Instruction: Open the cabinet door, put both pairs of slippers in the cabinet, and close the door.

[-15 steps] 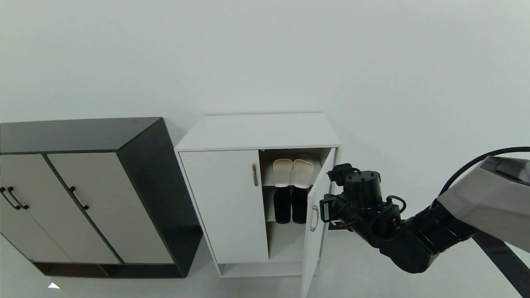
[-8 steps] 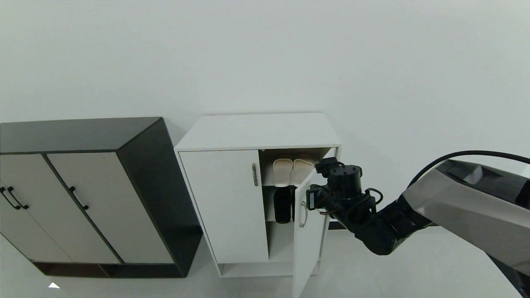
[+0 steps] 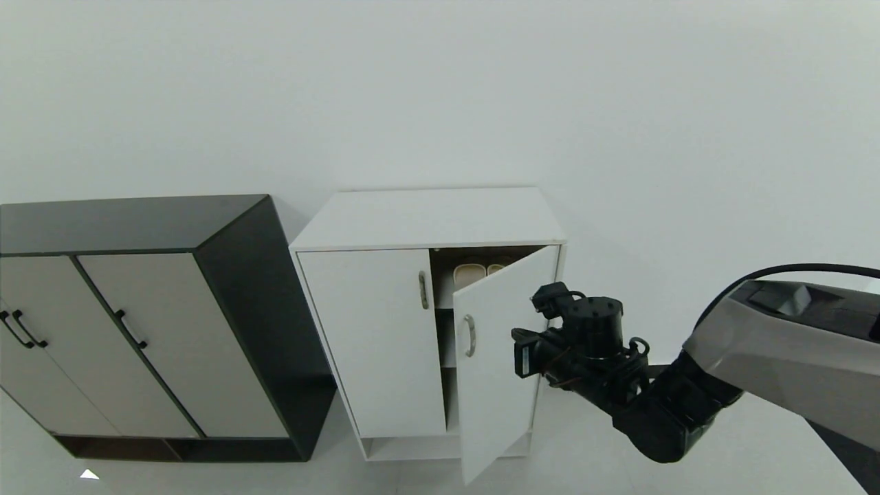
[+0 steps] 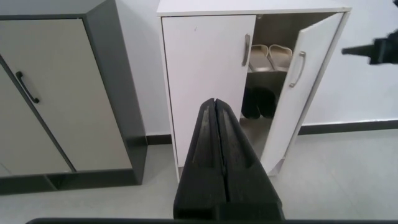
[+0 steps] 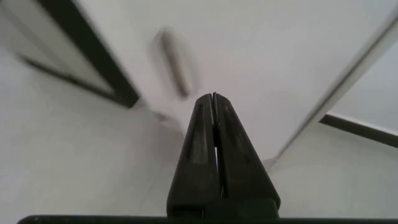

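- Far left: dark grey cabinet with 3 beige doors and black handles (image 3: 137, 323), all doors shut. Not part of the job.
- Left hand (image 4: 216, 106): fingers pressed together, holding nothing, well back from the white 2-door wooden cabinet (image 3: 426, 216) and pointing at its front.
- White cabinet's left door (image 3: 371, 344): shut flat, with a small metal handle at its right edge.
- Through the gap, seen from the left wrist view: pair of white slippers (image 4: 270, 56) side by side on the upper shelf, and pair of black slippers (image 4: 258, 102) on the shelf below. Both pairs are inside, so loading looks finished.
- Right door (image 3: 498, 357): hinged on the right and standing ajar, its free edge swung out towards the near side. Its curved metal handle (image 3: 469, 335) is well apart from the left door's handle. In the head view only the tops of the white slippers clear the door's upper edge.
- Right hand (image 5: 214, 99): fingers closed on nothing, just beside the right door's outer face, near its hinge side. Cannot tell if it is touching the panel.
- Judgement: opening and both placements are done. What remains is to bring the right door flush with the left door.
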